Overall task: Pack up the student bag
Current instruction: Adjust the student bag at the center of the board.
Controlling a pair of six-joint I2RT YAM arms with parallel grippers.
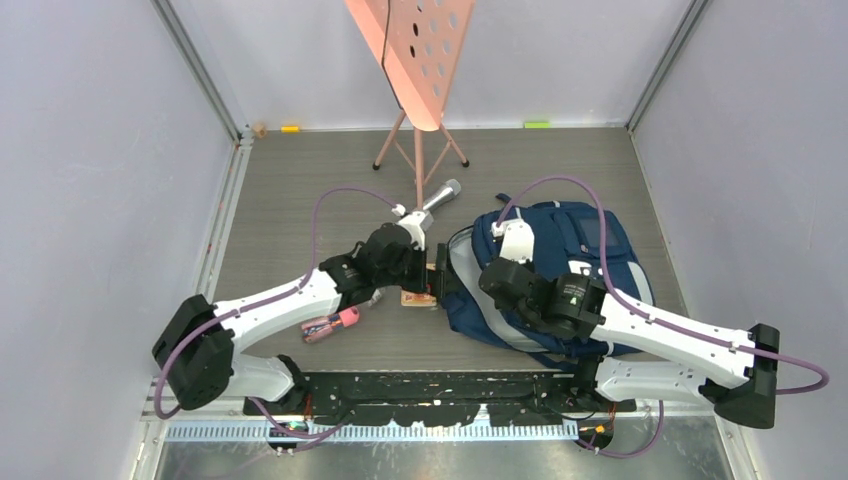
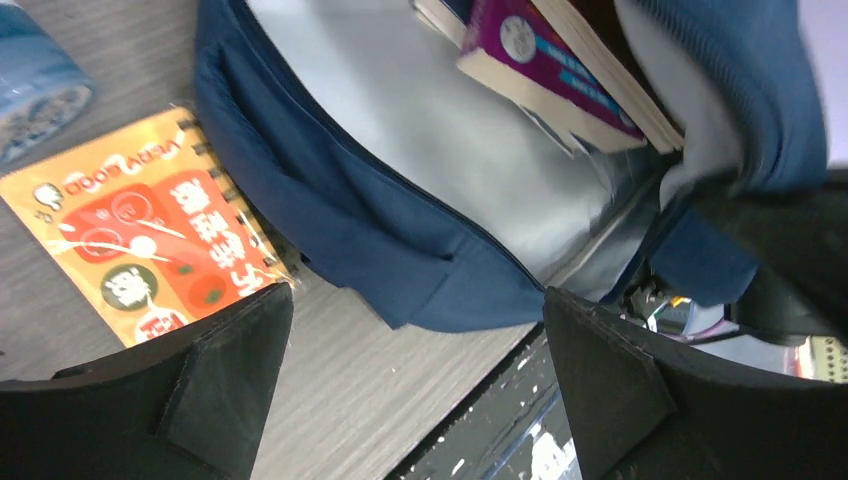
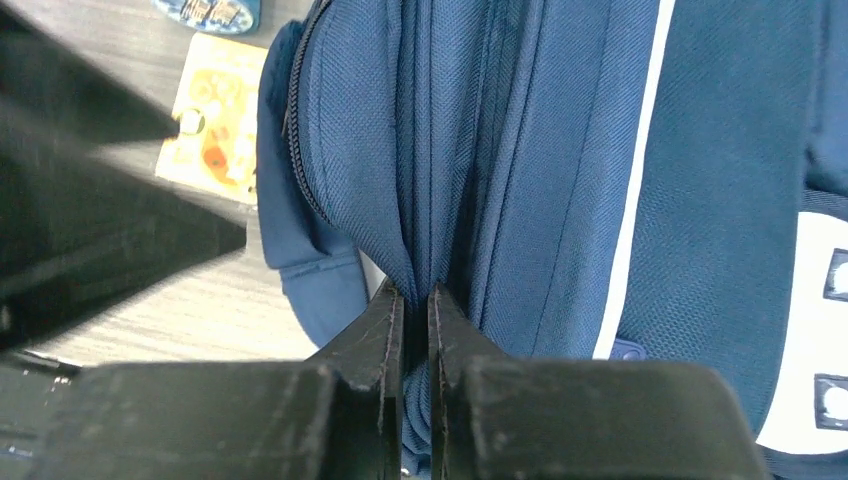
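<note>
Nearest, beside the left arm's forearm, a small pink and red item (image 1: 335, 322) lies on the grey table (image 1: 290, 200); it is too small to name. Just beyond, the left pincer (image 2: 420, 330) hangs with its jaws spread wide and nothing between them, above the rim of the student bag (image 1: 560, 250) and the table edge. The bag lies flat on the table, right of centre, with its open mouth turned toward the left arm. An orange spiral notebook (image 2: 140, 230) lies on the table, touching the bag's rim. Inside the mouth a silver-grey lining shows, with a purple-covered book (image 2: 540, 50) among others pushed deep in. The right pincer (image 3: 415, 300) is over the bag, its jaws nearly together and nipping a fold of the navy fabric close to the zip. Farther off, a silver cylinder (image 1: 440, 195) lies near the bag's far corner. Behind it stands a salmon-pink stand (image 1: 415, 50) on three legs. By the back wall lie a yellow piece (image 1: 290, 128) and a green piece (image 1: 537, 124), well apart.
</note>
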